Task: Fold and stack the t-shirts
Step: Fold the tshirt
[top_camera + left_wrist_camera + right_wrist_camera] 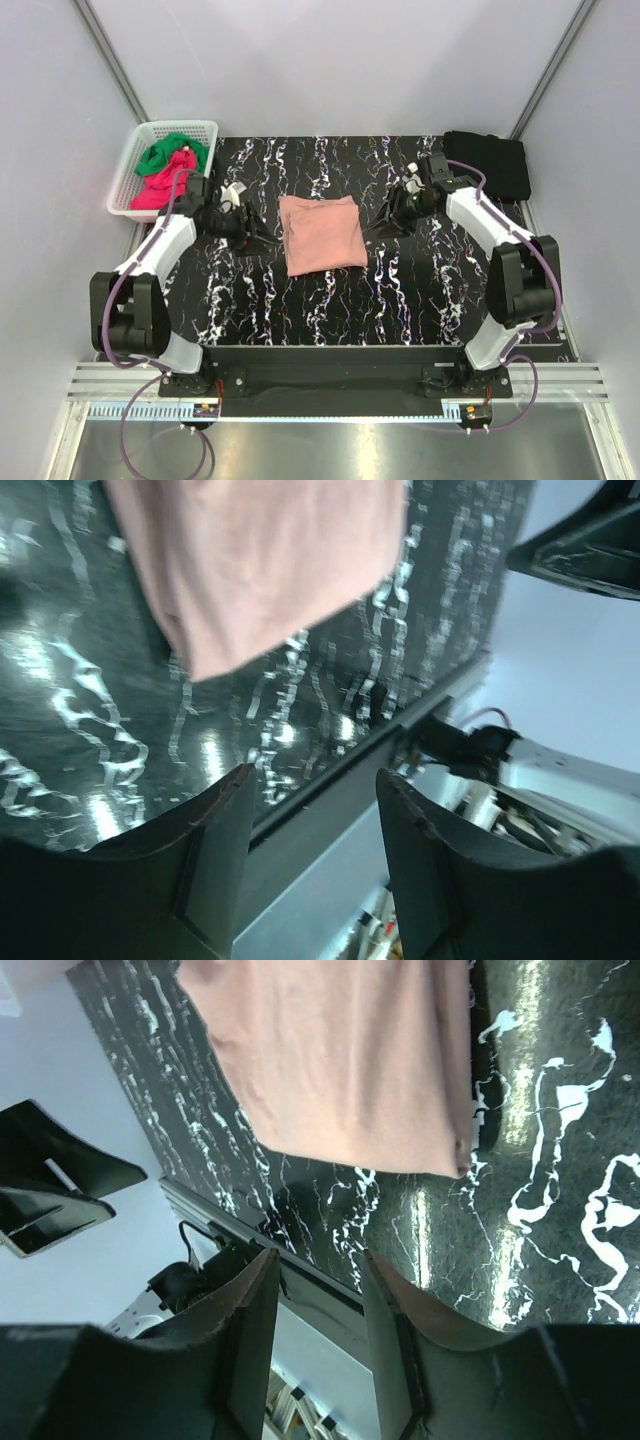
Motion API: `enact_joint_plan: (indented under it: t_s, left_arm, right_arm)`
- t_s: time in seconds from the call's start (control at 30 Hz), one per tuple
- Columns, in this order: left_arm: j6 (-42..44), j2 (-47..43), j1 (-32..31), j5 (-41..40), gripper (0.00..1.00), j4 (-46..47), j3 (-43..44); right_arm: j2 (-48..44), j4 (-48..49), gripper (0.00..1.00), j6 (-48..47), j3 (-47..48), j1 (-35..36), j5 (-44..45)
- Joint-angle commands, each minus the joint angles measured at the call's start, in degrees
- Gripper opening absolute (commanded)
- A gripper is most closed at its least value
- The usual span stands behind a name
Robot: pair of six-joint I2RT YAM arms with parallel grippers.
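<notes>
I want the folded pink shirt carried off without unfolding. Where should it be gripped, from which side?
By the two side edges of the pink shirt, each tool sliding in from its own side: the left tool and right tool flank it, open. It lies flat in layers, so only edges offer a pinch; two holds should keep the fold.

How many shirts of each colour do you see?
Salmon-pink folded cloth t-shirt: 1
Black folded cloth pile, layers not countable: 1
Green crumpled cloth in white plastic basket: 1
Magenta-red crumpled cloth in same basket: 1
Total: 4
</notes>
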Motion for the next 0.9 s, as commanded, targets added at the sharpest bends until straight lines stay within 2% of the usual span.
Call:
enact_joint_plan:
  t_s: [0.0,0.13,0.23,0.37,0.57,0.87]
  left_arm:
    - [-3.2,-1.8,0.8,8.9,0.57,6.8,-2.3]
    - [-4.2,-0.8,0.9,11.4,0.59,8.2,-4.0]
    - [-3.1,0.4,0.9,11.8,0.59,8.3,-6.4]
    - [-1.7,3.3,1.0,9.7,0.59,8.7,-9.0]
    - [-0.6,9.0,1.0,9.1,0.59,9.9,-9.9]
    - [-1.1,17.1,1.6,7.8,0.58,10.9,-3.5]
  right_arm:
    - [-4.7,4.3,0.46,-0.9,-2.7,-0.9,-3.3]
    - [-5.3,8.8,0.46,-1.2,-10.2,-1.7,-4.8]
    - [-3.7,14.1,0.55,0.1,-15.0,-2.8,-8.0]
    - [-0.1,17.9,0.55,-0.6,-17.3,-3.0,-8.8]
    - [4.7,20.1,0.56,-2.2,-15.9,-3.1,-10.0]
    - [14.7,25.2,0.56,-0.4,-8.4,-5.4,-12.8]
